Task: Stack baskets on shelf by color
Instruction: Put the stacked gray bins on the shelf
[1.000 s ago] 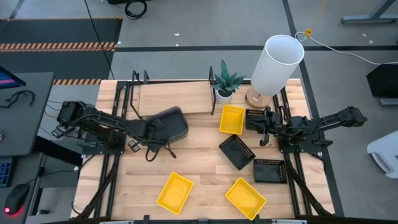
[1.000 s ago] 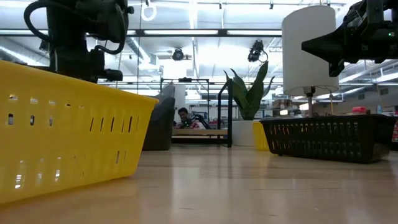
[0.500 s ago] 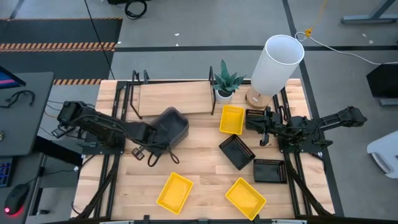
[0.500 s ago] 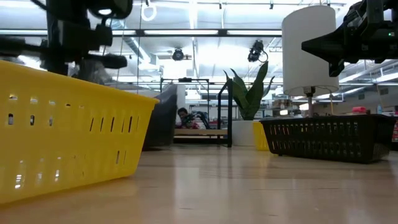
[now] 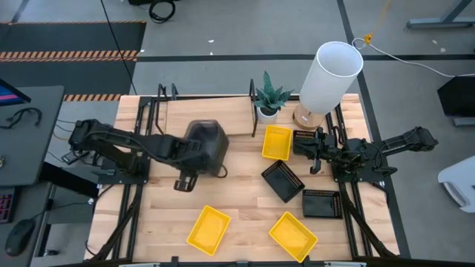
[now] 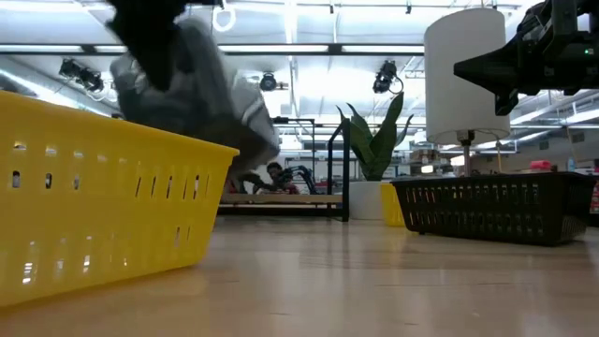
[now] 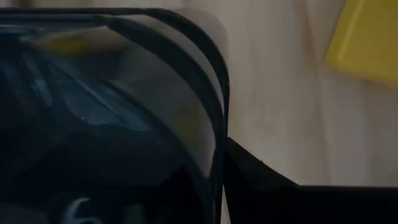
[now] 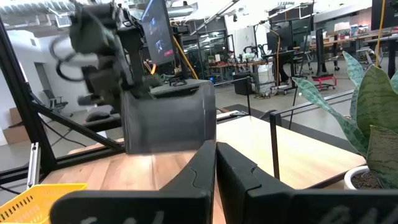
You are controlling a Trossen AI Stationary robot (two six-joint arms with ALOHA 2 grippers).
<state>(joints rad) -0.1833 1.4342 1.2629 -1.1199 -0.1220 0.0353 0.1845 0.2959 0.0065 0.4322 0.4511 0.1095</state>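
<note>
Toward nine o'clock, my left gripper pinches the grey basket rim; it looks light and stiff; right gripper fingers pressed together.

centre: bare tabletop between the grey basket and the black baskets, open to pass.
lower edge: two yellow baskets, a gap between them.
upper right: plant, lamp and a third yellow basket crowd the shelf end.
upper left: shelf board bare, wire frames at its ends.
</note>
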